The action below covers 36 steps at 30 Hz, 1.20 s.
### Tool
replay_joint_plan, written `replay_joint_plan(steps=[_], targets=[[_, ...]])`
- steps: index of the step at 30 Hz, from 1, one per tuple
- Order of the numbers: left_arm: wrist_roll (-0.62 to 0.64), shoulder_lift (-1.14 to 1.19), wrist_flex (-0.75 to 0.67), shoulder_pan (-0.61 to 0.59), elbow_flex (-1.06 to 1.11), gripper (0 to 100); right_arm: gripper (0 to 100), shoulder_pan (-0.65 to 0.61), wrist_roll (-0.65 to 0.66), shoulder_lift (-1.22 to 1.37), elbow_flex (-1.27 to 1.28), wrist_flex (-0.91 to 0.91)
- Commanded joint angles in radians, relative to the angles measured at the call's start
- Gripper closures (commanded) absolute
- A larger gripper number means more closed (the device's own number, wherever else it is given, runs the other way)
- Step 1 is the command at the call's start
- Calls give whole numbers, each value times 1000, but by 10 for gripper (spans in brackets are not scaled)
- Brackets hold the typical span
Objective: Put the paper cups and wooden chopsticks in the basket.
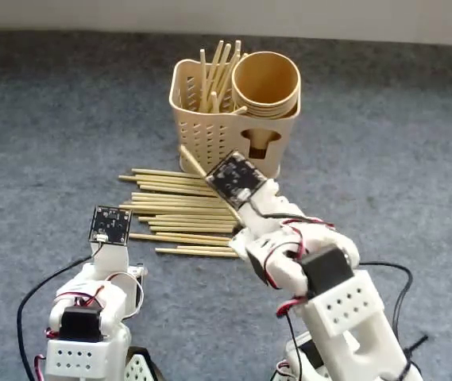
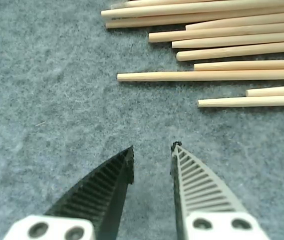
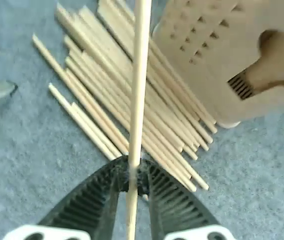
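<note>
My left gripper [image 2: 153, 147] hangs open over the grey mat [image 1: 43, 143], nothing between its jaws, just short of the near ends of the loose chopsticks [image 1: 182, 210]. These lie flat in a pile between my two arms, their long axes running side to side across the table, so they sit crosswise to the left gripper.

My right gripper [image 3: 135, 172] is clenched on a single chopstick [image 3: 141, 75], whose length runs straight out ahead of the jaws, above the pile and slanted across it. The basket [image 1: 202, 127] stands just beyond, slightly to one side of the held stick, and already holds the paper cups [image 1: 265, 79] and several upright sticks [image 1: 218, 67]. The right arm is plainly the nearer one. I judge that the stick's far end must rise over the rim before I let go.
</note>
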Motion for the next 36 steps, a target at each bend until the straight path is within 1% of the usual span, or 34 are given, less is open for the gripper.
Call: replay_joint_plan(steps=[1,3,8,12,25,30,34,36], targets=[[-6,-4,5,-4,19,864,993,8,-81,-96,-13,-194],[-6,-4,5,-4,19,864,993,8,-103,-113,-10,-289],[-6,-4,5,-4,19,864,993,8,-170,-113,-10,-449],[-6,-4,5,-4,19,864,993,10,-198,-113,-10,-584],[-6,-4,5,-4,19,864,993,13,-196,-104,-12,-970],[-6,-4,5,-4,19,864,993,16,-196,16,-21,-1067],[-6,-4,5,-4,19,864,993,16,-196,137,-48,-1193],[-6,-4,5,-4,19,864,993,41,-196,199,-65,-1228]])
